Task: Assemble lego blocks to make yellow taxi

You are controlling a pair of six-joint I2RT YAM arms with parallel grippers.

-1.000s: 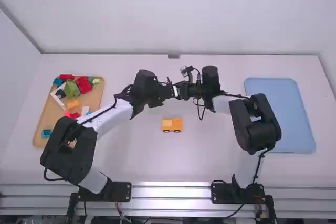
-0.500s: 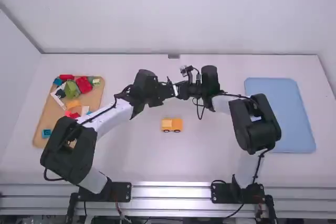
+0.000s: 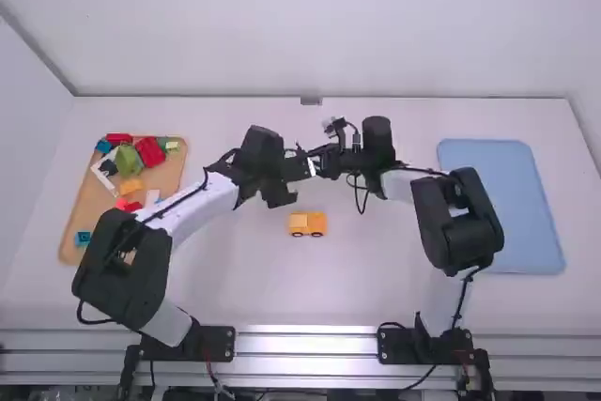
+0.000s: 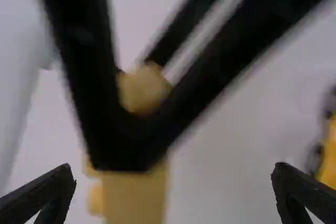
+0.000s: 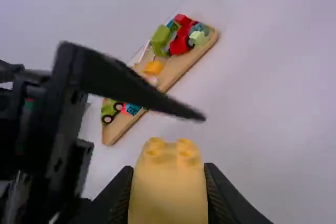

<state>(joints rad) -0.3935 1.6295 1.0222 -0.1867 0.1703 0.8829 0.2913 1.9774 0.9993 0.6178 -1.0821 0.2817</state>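
Hovering above the flat white surface (image 3: 376, 279) with fingers spread apart on the black left gripper (image 3: 299, 168), beyond a boxy orange-yellow plastic block car (image 3: 307, 223) resting on dark wheels (image 3: 298, 235). Just to the right, pinching a pale-yellow, two-studded plastic block (image 5: 168, 190) between the fingers of the black right gripper (image 3: 326, 162).

A robotics lab: two mounted arms (image 3: 202, 208), metal rails (image 3: 305, 343), white table (image 3: 244, 293)
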